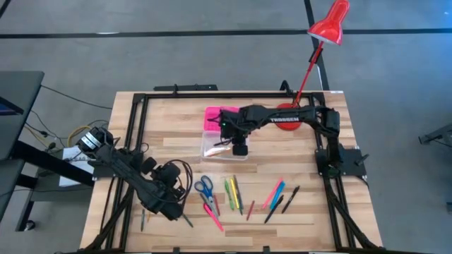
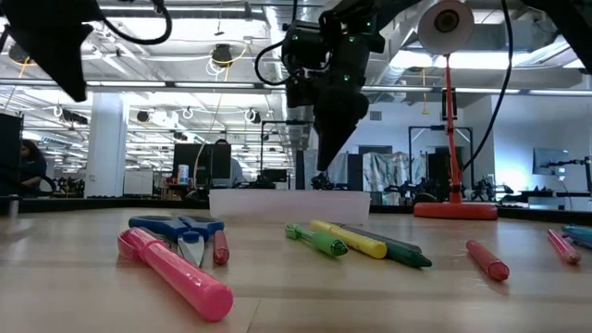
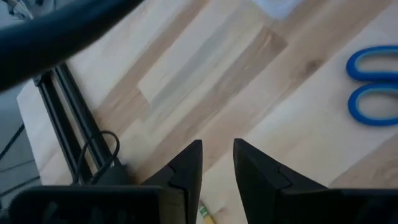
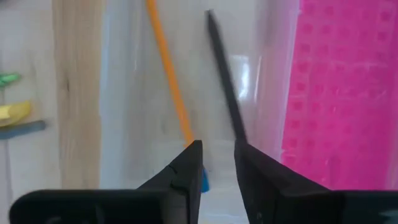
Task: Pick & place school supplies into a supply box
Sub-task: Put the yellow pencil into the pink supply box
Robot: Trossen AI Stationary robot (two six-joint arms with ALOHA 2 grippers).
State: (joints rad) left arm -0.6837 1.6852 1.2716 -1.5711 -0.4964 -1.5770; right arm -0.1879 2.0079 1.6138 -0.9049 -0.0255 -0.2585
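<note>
The supply box sits mid-table, its clear base (image 1: pixel 220 149) nearer me and its pink lid (image 1: pixel 214 117) open flat behind it. An orange pencil (image 4: pixel 169 74) and a black pen (image 4: pixel 224 87) lie inside the base. My right gripper (image 4: pixel 217 152) hangs over the base (image 2: pixel 287 202), pointing down, fingers a narrow gap apart and holding nothing. My left gripper (image 3: pixel 217 149) moves over the table's near left (image 1: pixel 173 210), also narrowly open. Blue-handled scissors (image 1: pixel 205 187), a pink marker (image 2: pixel 176 270), green and yellow markers (image 1: pixel 232 192) and pink, blue and black pens (image 1: pixel 277 195) lie on the wood.
A red desk lamp (image 1: pixel 328 25) stands on its base (image 2: pixel 453 211) at the far right, its stem rising behind the right arm. A red pen (image 2: pixel 487 260) lies near the front. Dark frame rails (image 1: pixel 134 123) run along the table's edges. Cables trail by the left arm.
</note>
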